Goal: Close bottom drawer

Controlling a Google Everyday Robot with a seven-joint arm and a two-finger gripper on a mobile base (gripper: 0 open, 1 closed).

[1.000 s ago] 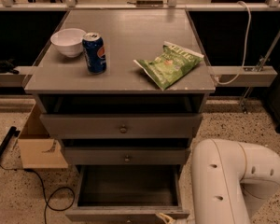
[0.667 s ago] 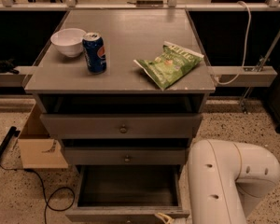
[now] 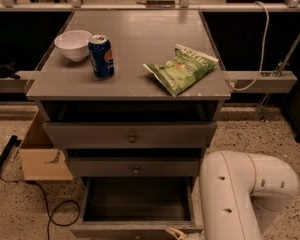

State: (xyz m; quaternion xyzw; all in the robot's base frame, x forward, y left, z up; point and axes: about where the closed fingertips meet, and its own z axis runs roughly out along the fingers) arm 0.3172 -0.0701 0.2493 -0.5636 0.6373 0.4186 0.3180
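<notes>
Bottom drawer (image 3: 137,201) is open, pulled out toward the near side. Its dark box is exposed and empty as far as I can see, and its front runs along the lower frame edge. Only the top of the knob is visible from here. The arm (image 3: 242,196) fills the near right corner, just right of the drawer box. Only a sliver of the gripper (image 3: 177,233) shows at the bottom edge, against the right part of the drawer front. It is released, but I cannot tell whether it truly touches the front. Key relation: the front's long axis runs left-right and the travel to close is near-to-far, so the drawer lies directly on the far side of the gripper. My judgement is that a straight push toward the far side should seat it. Since the contact is right of centre, the box could skew on its slides. The middle drawer (image 3: 135,169) and top drawer (image 3: 130,134) sit above. Bowl (image 3: 73,44), can (image 3: 101,56) and chip bag (image 3: 182,68) are on the cabinet top (image 3: 140,29), well clear of the work.
</notes>
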